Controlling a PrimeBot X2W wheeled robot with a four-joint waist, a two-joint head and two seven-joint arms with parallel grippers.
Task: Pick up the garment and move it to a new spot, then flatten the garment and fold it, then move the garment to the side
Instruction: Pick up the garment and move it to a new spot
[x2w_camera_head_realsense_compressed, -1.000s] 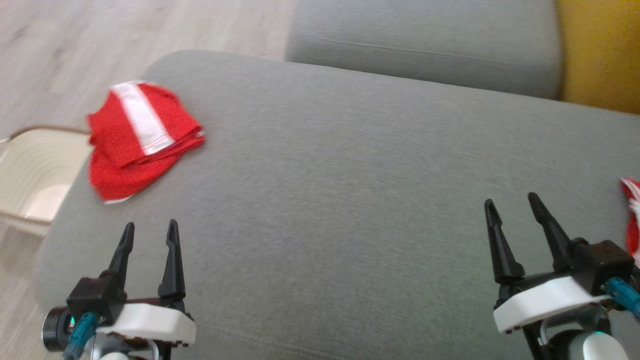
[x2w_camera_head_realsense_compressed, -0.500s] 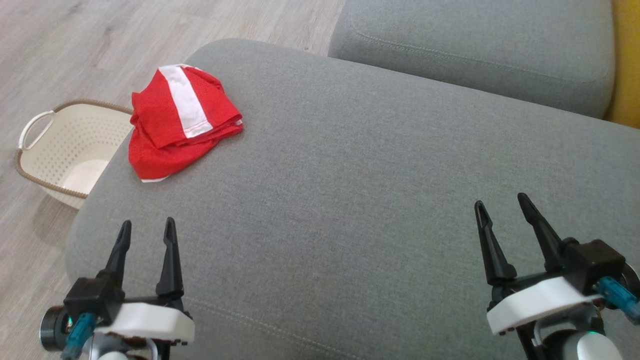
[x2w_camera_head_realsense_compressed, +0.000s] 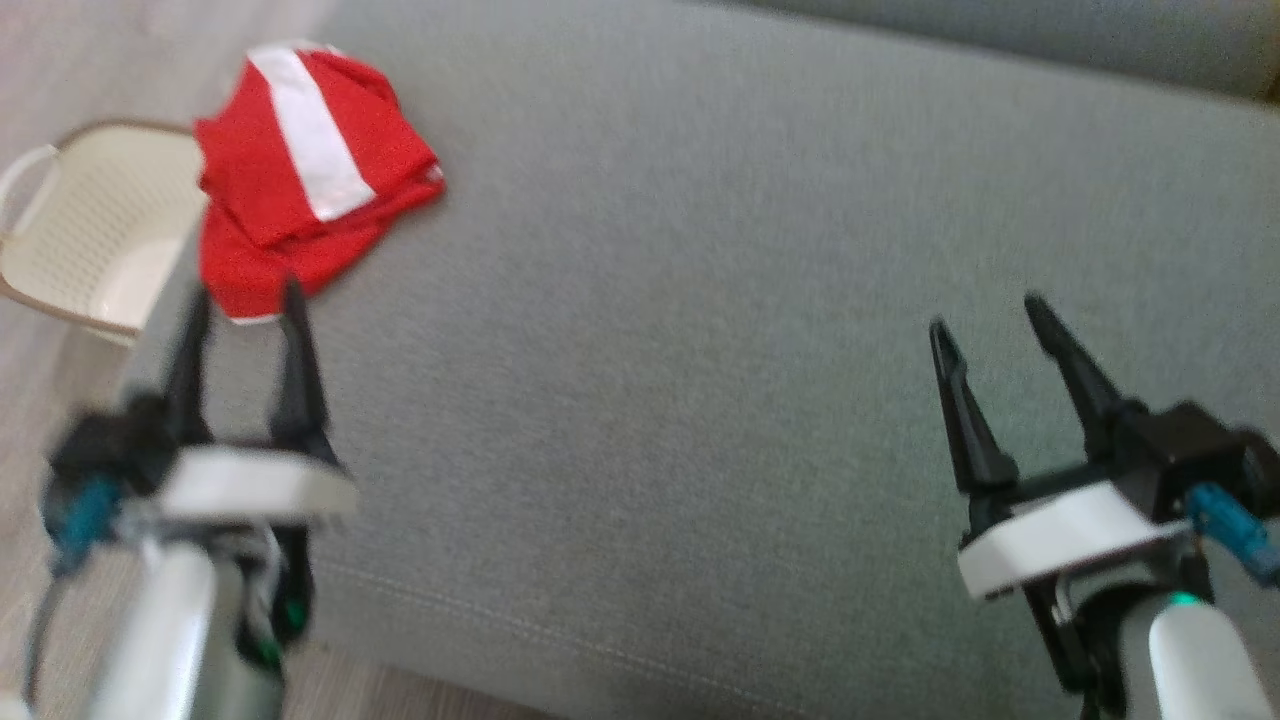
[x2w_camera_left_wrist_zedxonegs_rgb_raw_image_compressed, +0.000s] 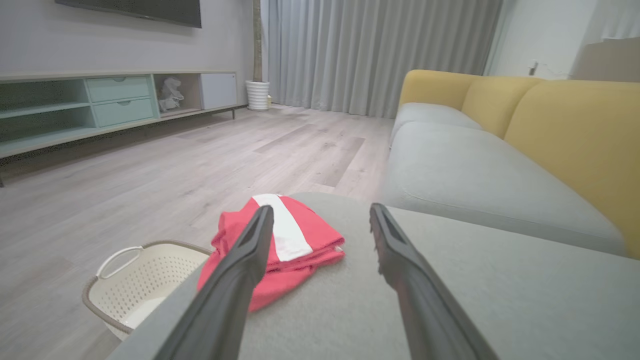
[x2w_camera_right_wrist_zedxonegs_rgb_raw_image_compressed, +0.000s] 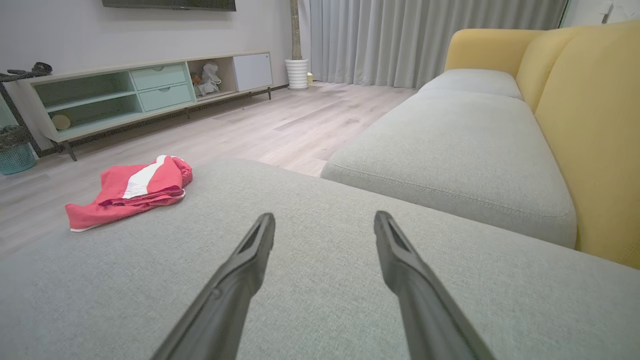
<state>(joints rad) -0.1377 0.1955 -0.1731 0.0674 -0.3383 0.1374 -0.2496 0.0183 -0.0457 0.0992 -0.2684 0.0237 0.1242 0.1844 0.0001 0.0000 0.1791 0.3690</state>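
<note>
The garment (x2w_camera_head_realsense_compressed: 300, 190) is a red piece with a white stripe, folded into a small bundle at the far left corner of the grey sofa cushion (x2w_camera_head_realsense_compressed: 700, 350). The same garment (x2w_camera_left_wrist_zedxonegs_rgb_raw_image_compressed: 295, 240) lies just ahead in the left wrist view and off to the left as the garment (x2w_camera_right_wrist_zedxonegs_rgb_raw_image_compressed: 135, 190) in the right wrist view. My left gripper (x2w_camera_head_realsense_compressed: 240, 300) is open, its tips just short of the bundle's near edge, nothing between them. My right gripper (x2w_camera_head_realsense_compressed: 985, 315) hangs open over the bare cushion far to the right, holding nothing.
A cream perforated laundry basket (x2w_camera_head_realsense_compressed: 90, 240) stands on the wooden floor beside the cushion's left edge, also seen as the basket (x2w_camera_left_wrist_zedxonegs_rgb_raw_image_compressed: 135, 280). A second grey seat cushion (x2w_camera_right_wrist_zedxonegs_rgb_raw_image_compressed: 450, 150) and yellow backrests (x2w_camera_right_wrist_zedxonegs_rgb_raw_image_compressed: 585, 125) lie beyond. A low cabinet (x2w_camera_right_wrist_zedxonegs_rgb_raw_image_compressed: 140, 95) lines the far wall.
The head camera has shifted, blurring the picture. My left gripper has risen and moved forward toward the garment; the right gripper has moved forward slightly. The garment lies as before.
</note>
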